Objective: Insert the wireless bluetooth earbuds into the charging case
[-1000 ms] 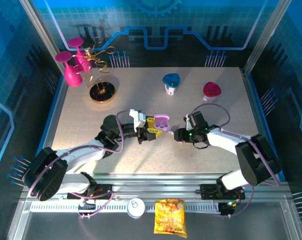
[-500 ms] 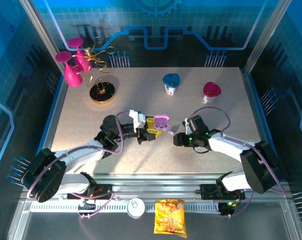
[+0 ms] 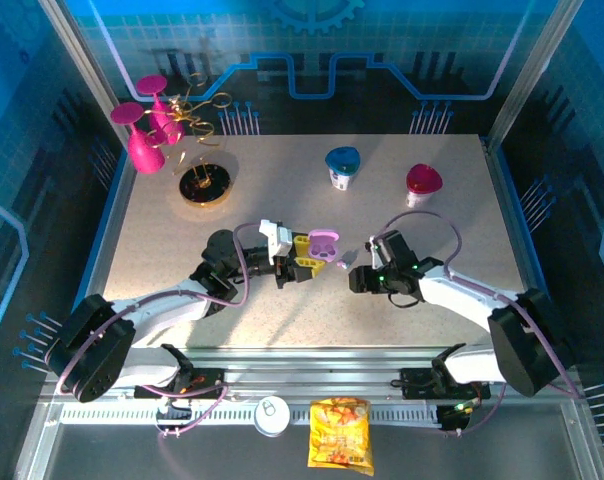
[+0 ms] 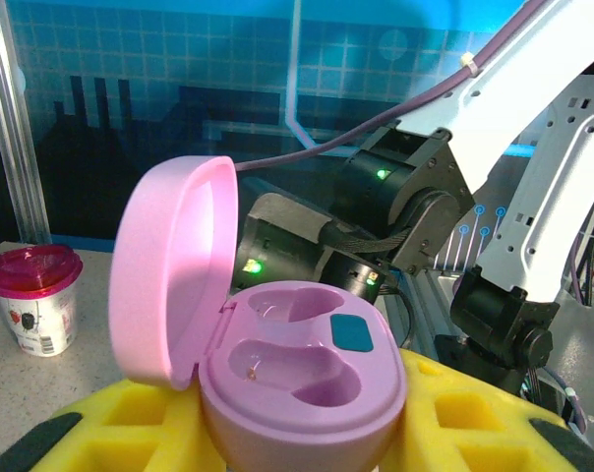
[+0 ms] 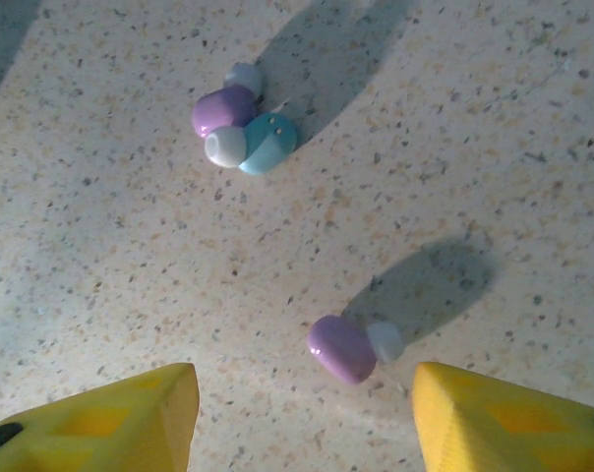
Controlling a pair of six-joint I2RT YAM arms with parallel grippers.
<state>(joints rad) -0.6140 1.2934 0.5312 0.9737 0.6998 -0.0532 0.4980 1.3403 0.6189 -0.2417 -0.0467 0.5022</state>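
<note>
Over bench [image 5: 494, 147], held right jaws wide astride lilac earbud [image 5: 341, 349]; nine o'clock, gripped open charging case [image 4: 307, 383] in left jaws for loading.

Our left fingers [image 4: 425, 379] are closed on the lilac case [image 4: 307, 379]; just right of that case, our right fingers [image 5: 130, 418] hang parted, pointing down.
</note>
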